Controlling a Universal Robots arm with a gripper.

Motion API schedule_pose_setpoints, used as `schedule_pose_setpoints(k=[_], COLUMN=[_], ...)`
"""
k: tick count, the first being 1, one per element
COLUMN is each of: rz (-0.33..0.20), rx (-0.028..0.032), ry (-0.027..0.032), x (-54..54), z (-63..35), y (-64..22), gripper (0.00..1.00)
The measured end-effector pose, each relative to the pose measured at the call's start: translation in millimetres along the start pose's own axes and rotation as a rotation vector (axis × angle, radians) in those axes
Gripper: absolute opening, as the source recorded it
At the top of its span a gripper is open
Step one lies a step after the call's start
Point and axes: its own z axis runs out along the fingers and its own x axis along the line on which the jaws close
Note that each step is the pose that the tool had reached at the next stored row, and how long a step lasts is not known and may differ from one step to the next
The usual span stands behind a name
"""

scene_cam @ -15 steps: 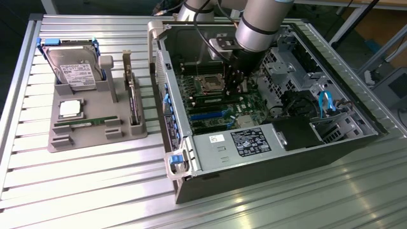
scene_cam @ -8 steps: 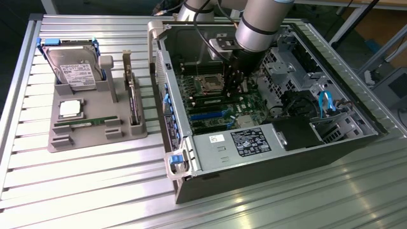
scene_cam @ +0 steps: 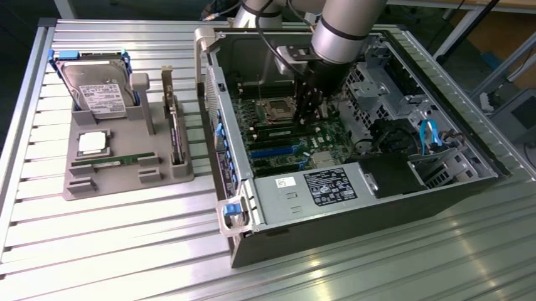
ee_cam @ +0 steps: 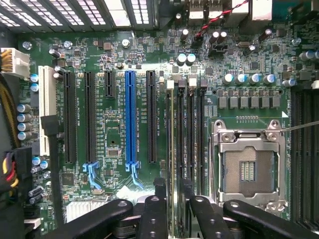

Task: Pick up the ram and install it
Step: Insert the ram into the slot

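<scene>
Exterior view: open computer case (scene_cam: pixel 352 232) on its side, arm (scene_cam: pixel 343 31) down into it from 12 o'clock. Wrist view: motherboard (ee_cam: pixel 114 129) below, gripper (ee_cam: pixel 173 191) spread, a finger on either side of the ram (ee_cam: pixel 172 134), not visibly pinching it. Ram edge-on in the memory slot nearest the blue slot (ee_cam: pixel 130 114). Judged: seating step; full seating calls for both end latches shut, unreadable here. Around: workshop clutter at 2 o'clock, ribbed metal table (scene_cam: pixel 125 251), grey tray (scene_cam: pixel 117 183) at the case's 9 o'clock, hard drive (scene_cam: pixel 99 94) on it.
</scene>
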Motion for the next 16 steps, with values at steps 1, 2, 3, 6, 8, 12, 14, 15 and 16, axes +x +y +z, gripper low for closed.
schedule_pose_setpoints(k=[1,2,3,6,8,12,14,15,16], rz=[0.000,0.000,0.000,0.000,0.000,0.000,0.000,0.000,0.000], rx=[-0.0001,-0.0001,-0.0003,-0.0004,-0.0005,-0.0007,-0.0010,-0.0011,-0.0012], ry=[0.0000,0.0002,0.0000,0.0002,0.0000,0.0001,0.0001,0.0000,0.0002], x=[0.1,0.1,0.2,0.4,0.5,0.8,0.9,0.9,1.0], z=[-2.5,-5.9,-12.4,-23.8,-31.3,-47.7,-55.7,-59.8,-62.4], y=[0.1,0.3,0.6,1.0,1.4,2.1,2.4,2.6,2.7], gripper=[0.25,0.25,0.25,0.25,0.25,0.25,0.25,0.25,0.25])
